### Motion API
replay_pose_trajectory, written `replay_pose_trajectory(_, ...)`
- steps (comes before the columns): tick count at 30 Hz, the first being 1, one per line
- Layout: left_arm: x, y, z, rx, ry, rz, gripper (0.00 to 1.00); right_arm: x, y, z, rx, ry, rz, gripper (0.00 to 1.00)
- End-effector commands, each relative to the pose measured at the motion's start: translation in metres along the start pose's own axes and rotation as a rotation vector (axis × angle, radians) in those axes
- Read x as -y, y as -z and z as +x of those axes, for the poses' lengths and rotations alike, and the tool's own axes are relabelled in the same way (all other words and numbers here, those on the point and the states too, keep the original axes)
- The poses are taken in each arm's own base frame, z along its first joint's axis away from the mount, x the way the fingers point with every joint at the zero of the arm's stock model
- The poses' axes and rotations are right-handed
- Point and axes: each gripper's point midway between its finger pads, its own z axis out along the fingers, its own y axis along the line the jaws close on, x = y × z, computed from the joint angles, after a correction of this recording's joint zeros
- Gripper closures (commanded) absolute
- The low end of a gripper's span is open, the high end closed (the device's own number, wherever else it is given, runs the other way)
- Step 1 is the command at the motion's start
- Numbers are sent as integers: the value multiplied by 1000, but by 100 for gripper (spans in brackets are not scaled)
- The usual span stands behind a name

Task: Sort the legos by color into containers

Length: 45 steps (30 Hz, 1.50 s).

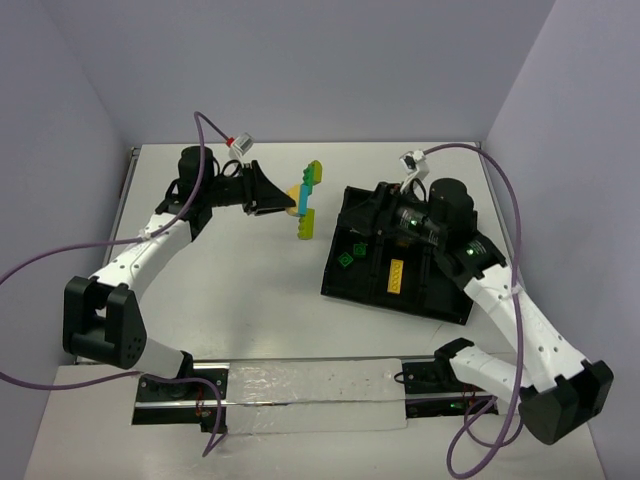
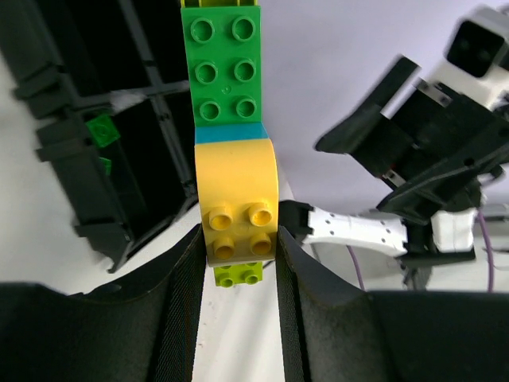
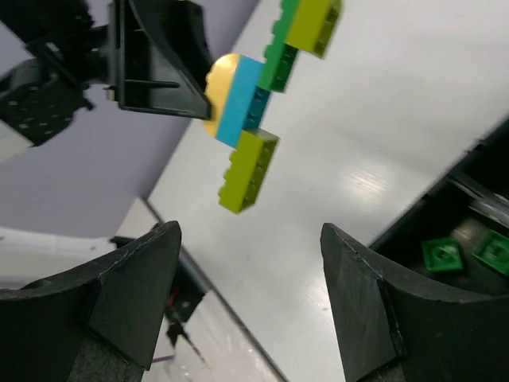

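Top external view: a tray point(image 1: 400, 303) of black compartments is being shown at 3 o'clock on the table point(image 1: 230, 300). Two green bricks point(image 1: 345, 259) are lying in one compartment and a yellow brick point(image 1: 398, 275) in the neighbouring one. A joined stack point(image 1: 306, 201) of yellow, blue, green and lime bricks is being held at 9 o'clock of the tray. It is being clamped at its yellow end by the left gripper point(image 2: 238, 259), whose fingers point(image 2: 184, 310) are being pressed against both sides. The right gripper point(image 3: 250, 278) is being shown wide apart and empty, facing the stack. Sorting is being judged as partly done: the stack is yet to be pulled apart and distributed. The table is being seen as pale and matte, enclosed by plain lavender walls point(image 1: 300, 60); purple cables point(image 1: 40, 265) are being trailed from both arms.
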Motion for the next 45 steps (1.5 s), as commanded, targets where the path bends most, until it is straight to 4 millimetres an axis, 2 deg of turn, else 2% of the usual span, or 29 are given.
replay_pose_trajectory(1, 46, 13, 0, -13, -103, 174, 100, -53, -14, -33, 35, 52, -273, 21)
replay_pose_trajectory(4, 53, 16, 1, -10, -116, 199, 100, -52, -29, -42, 36, 44, -287, 20)
replay_pose_trajectory(8, 62, 19, 1, -20, -140, 213, 100, -58, -39, -53, 69, 30, -342, 18)
replay_pose_trajectory(15, 74, 25, 3, -22, -172, 238, 100, -51, -65, -70, 84, -10, -344, 17)
replay_pose_trajectory(23, 82, 30, 3, -21, -187, 251, 100, -39, -85, -72, 88, -76, -356, 17)
replay_pose_trajectory(29, 86, 33, 6, -24, -192, 265, 100, -47, -91, -69, 56, -108, -457, 19)
replay_pose_trajectory(34, 85, 32, 6, -23, -190, 266, 100, -63, -92, -64, 18, -135, -583, 34)
replay_pose_trajectory(38, 86, 32, 6, -24, -188, 272, 100, -68, -94, -58, -6, -128, -612, 42)
replay_pose_trajectory(41, 84, 32, 5, -23, -183, 268, 100, -67, -94, -57, -2, -134, -608, 66)
replay_pose_trajectory(43, 81, 31, 5, -22, -176, 263, 100, -65, -94, -56, 5, -138, -600, 87)
replay_pose_trajectory(45, 78, 32, 4, -20, -167, 257, 100, -62, -95, -55, 8, -146, -588, 99)
